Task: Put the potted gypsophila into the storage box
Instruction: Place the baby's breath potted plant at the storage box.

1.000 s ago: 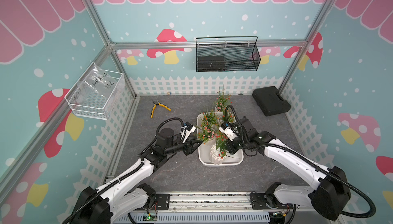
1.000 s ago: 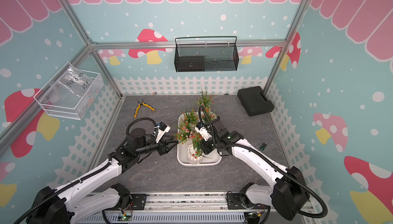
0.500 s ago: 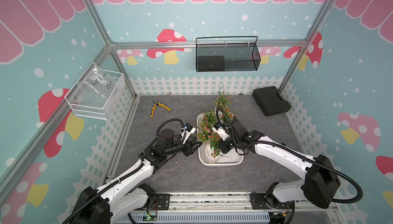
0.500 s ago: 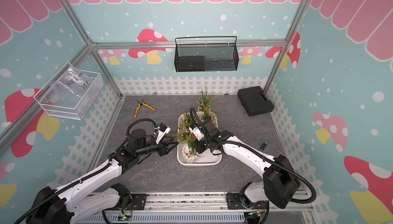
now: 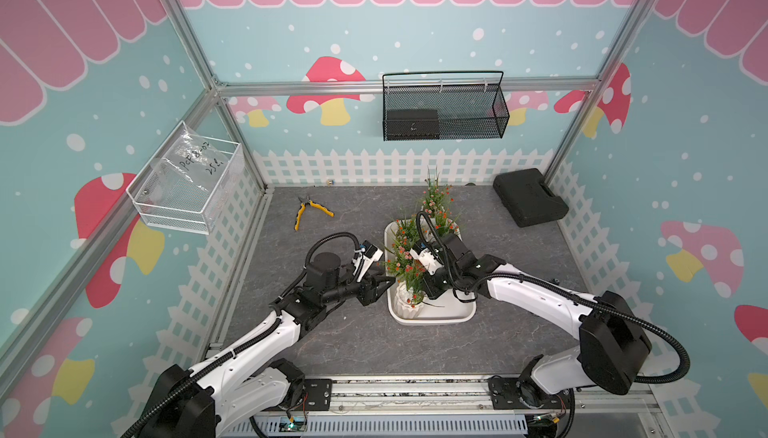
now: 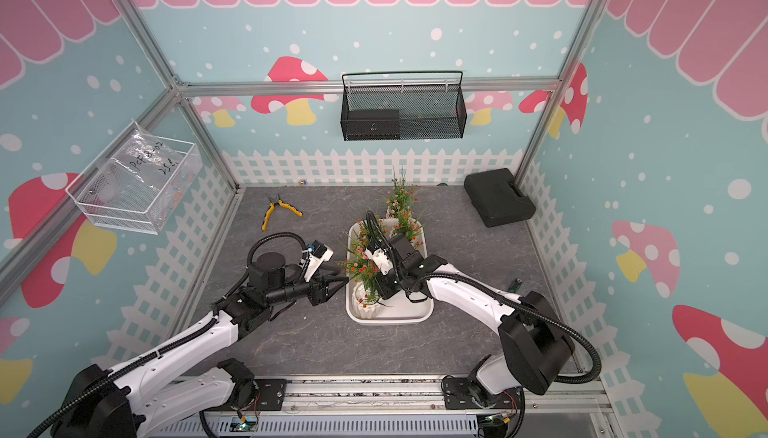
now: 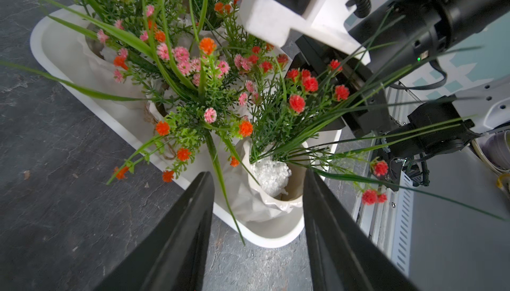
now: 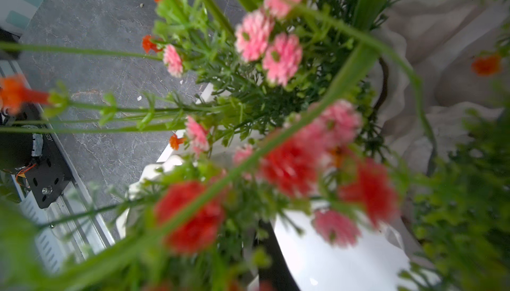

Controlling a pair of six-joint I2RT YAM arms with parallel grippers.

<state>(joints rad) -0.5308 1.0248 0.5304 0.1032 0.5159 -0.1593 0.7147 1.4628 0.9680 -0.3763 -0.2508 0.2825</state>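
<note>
Since the nearest white ribbed round pot point(image 5: 409, 308) of green sprigs and red flowers is in the near left corner of the large shallow white rectangular storage box point(image 5: 451, 318), both arms crowd it. The right gripper point(image 5: 427, 292) is pinched tight, seemingly on its rim, and the left gripper point(image 5: 384, 284) hangs half-spread and empty just outside the left wall. Further in, other pots point(image 7: 110, 71) fill the box. One last potted gypsophila point(image 5: 434, 201) stands beyond the far rim, probably nearer the right arm.

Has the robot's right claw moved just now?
Yes. The right gripper, gripping a potted gypsophila, has moved across the storage box toward the left gripper.
</note>
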